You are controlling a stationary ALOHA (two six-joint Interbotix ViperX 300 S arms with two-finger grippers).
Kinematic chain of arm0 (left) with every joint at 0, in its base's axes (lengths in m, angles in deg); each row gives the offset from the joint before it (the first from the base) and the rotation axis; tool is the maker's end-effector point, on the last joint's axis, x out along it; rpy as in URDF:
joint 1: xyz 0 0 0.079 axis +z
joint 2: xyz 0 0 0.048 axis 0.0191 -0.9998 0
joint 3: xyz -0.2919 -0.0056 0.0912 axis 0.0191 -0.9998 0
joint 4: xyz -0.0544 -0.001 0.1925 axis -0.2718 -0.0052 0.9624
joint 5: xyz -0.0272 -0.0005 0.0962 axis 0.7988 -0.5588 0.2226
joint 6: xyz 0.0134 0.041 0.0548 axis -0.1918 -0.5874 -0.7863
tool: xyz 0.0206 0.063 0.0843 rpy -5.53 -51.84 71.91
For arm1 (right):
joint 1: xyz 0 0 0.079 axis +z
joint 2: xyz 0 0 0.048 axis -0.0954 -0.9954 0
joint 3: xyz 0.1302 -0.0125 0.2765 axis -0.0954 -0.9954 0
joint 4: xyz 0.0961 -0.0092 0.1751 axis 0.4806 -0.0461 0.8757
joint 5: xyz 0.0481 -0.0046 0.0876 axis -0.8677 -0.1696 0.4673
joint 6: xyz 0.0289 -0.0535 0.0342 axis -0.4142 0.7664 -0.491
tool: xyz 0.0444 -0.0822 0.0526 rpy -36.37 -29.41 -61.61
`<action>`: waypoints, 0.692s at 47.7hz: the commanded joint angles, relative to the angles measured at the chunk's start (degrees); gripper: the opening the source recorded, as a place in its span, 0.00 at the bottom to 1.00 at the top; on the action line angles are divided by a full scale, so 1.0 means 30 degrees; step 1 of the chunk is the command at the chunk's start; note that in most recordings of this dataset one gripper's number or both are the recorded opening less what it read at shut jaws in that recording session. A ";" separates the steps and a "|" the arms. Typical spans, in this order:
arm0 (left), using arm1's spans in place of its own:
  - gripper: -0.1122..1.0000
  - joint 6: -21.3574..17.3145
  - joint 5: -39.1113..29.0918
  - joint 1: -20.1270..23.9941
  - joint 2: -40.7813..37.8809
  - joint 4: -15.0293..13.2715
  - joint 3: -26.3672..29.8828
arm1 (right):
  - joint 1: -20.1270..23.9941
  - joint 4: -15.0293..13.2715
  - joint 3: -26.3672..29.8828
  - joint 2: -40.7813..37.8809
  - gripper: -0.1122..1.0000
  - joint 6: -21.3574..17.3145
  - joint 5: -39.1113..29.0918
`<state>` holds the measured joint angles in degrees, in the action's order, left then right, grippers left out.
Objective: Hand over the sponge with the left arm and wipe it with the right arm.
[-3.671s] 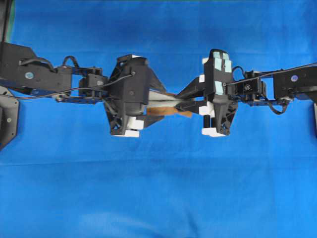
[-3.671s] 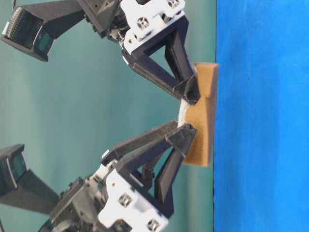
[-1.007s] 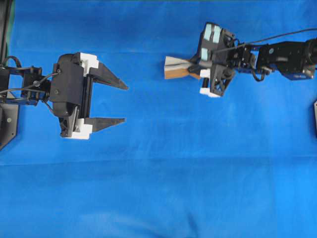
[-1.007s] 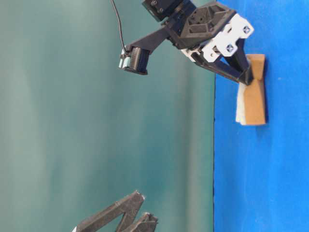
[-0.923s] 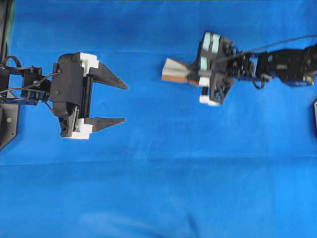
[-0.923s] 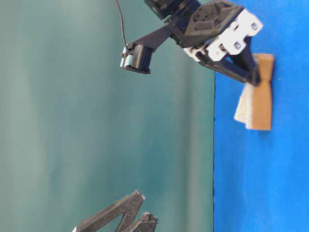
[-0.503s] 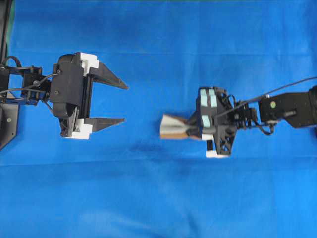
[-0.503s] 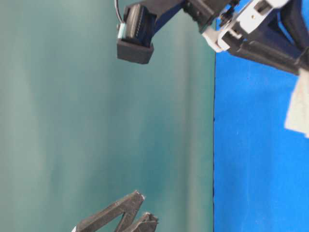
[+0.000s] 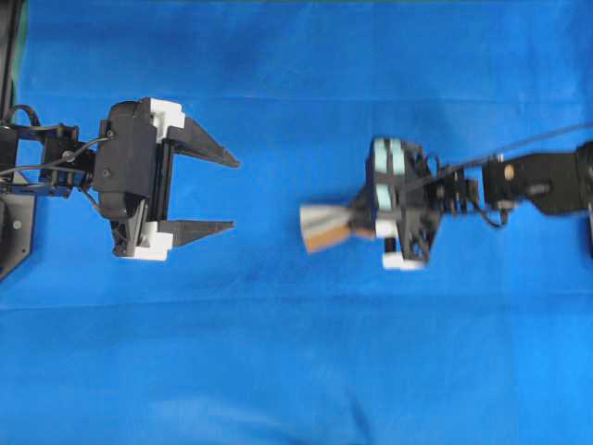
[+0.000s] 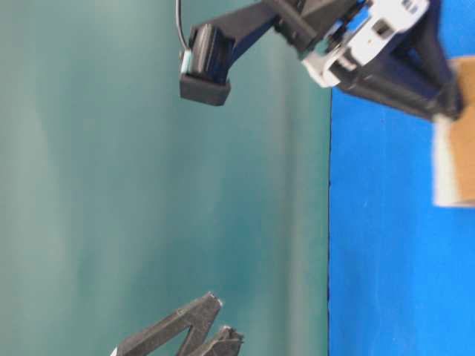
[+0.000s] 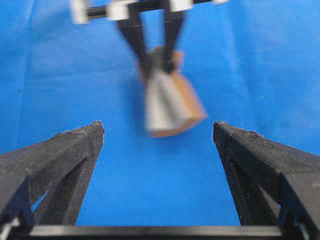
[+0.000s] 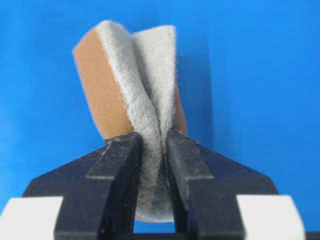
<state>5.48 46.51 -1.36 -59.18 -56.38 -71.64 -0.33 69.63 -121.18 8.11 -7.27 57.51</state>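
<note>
The sponge (image 9: 324,227), grey-white felt over an orange-brown layer, is pinched and folded between the jaws of my right gripper (image 9: 358,217), which carries teal patches. It sits low against the blue cloth, right of centre. The right wrist view shows the sponge (image 12: 135,85) squeezed in my right gripper (image 12: 154,145). At table level the sponge (image 10: 454,148) touches the cloth. My left gripper (image 9: 233,193) hangs wide open at the left, well apart from it. In the left wrist view the sponge (image 11: 170,102) lies ahead of the open left gripper (image 11: 157,126), which holds nothing.
Blue cloth (image 9: 296,371) covers the whole table. A black arm base (image 9: 14,222) sits at the left edge. A teal backdrop (image 10: 111,185) stands beyond the table edge in the table-level view.
My right gripper swept the sponge from the far side of the cloth toward the near side, then slightly back. The left gripper moved left and opened wider.
</note>
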 commanded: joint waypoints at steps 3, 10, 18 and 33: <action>0.90 0.0059 0.0176 0.0059 0.0117 -0.0029 0.0264 | -0.2197 -0.0703 0.0439 0.0469 0.32 0.0352 0.0146; 0.90 0.0146 0.0176 0.0059 0.0117 -0.0029 0.0234 | -0.4014 -0.1289 0.0703 0.0469 0.32 0.0879 0.0146; 0.90 0.0146 0.0176 0.0059 0.0117 -0.0029 0.0264 | -0.5010 -0.1406 0.0879 0.0469 0.32 0.1289 0.0117; 0.90 0.0146 0.0176 0.0059 0.0117 -0.0029 0.0264 | -0.4541 -0.1348 0.0791 0.0234 0.32 0.1084 0.0059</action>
<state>5.83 46.51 -1.27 -59.18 -56.38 -71.64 -15.00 65.50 -119.59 8.11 -3.76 57.51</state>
